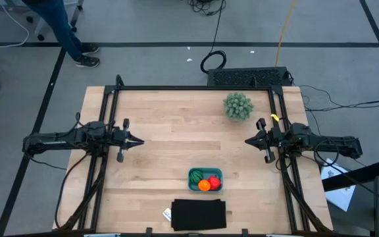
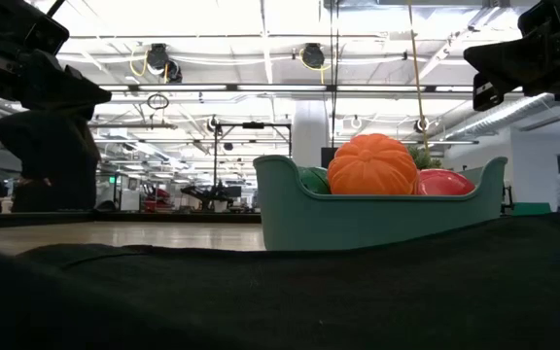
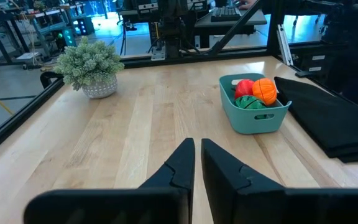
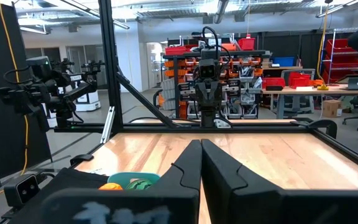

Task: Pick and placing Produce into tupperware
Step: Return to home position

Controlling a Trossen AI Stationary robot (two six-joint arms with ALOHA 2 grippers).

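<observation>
The teal tupperware [image 1: 205, 179] sits on the table near its near edge, and all three produce items lie inside it: the orange ball [image 1: 204, 185], the red one [image 1: 214, 182] and the dark green striped one [image 1: 196, 175]. The low view shows the tupperware [image 2: 377, 219] close up with the orange ball [image 2: 372, 164] on top; the left wrist view shows it [image 3: 253, 102] too. My left gripper [image 1: 140, 140] hovers shut over the table's left side, my right gripper [image 1: 247, 140] shut over the right side, both well away from the tupperware.
A fuzzy pale-green plant [image 1: 238, 105] stands near the far right corner. A flat black rectangle [image 1: 199, 214] lies at the near edge, just in front of the tupperware, with a small white item [image 1: 167, 214] beside it. A person [image 1: 61, 26] stands beyond the far left corner.
</observation>
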